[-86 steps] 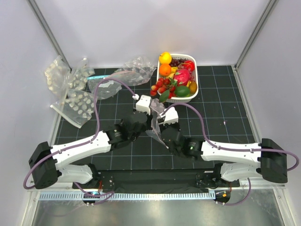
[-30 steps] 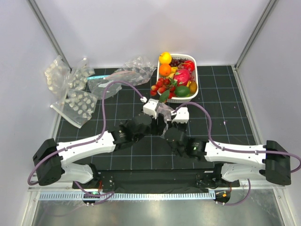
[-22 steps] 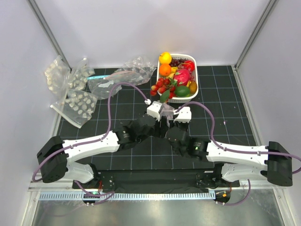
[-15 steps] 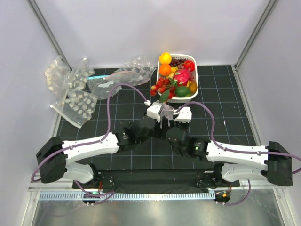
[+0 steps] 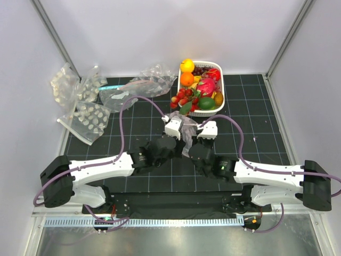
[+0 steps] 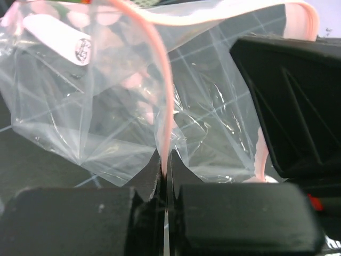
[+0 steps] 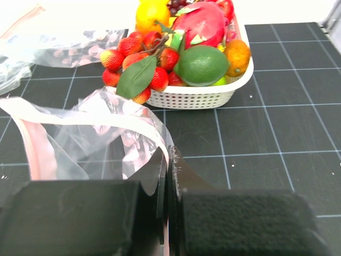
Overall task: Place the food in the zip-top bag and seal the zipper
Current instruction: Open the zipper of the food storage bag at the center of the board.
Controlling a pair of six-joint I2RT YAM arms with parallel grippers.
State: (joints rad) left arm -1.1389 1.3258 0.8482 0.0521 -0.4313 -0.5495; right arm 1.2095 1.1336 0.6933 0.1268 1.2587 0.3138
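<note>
The zip-top bag [image 5: 187, 126] hangs in the middle of the mat, held between both grippers. My left gripper [image 6: 164, 160] is shut on the pinkish zipper [image 6: 162, 80], which curves up over the clear film [image 6: 101, 106]. My right gripper [image 7: 169, 160] is shut on the bag's other mouth edge [image 7: 80, 118], so the mouth stands open. From above, the left gripper [image 5: 183, 136] and right gripper [image 5: 192, 137] almost touch. The food lies behind the bag: strawberries [image 7: 133, 53] with a green leaf [image 7: 136, 77] hang over the basket's rim, and the dragon fruit [image 7: 200, 24] is inside.
The white basket [image 5: 219, 90] at the back also holds oranges [image 5: 186, 72], a green fruit [image 7: 202, 65] and dark grapes. Spare dotted bags [image 5: 85, 114] and a crumpled clear bag [image 5: 154, 77] lie at the back left. Walls close in both sides.
My left gripper, open half a second ago, has shut on the zipper strip. Both arms have shifted a little to the right with the bag since the earliest frame.
</note>
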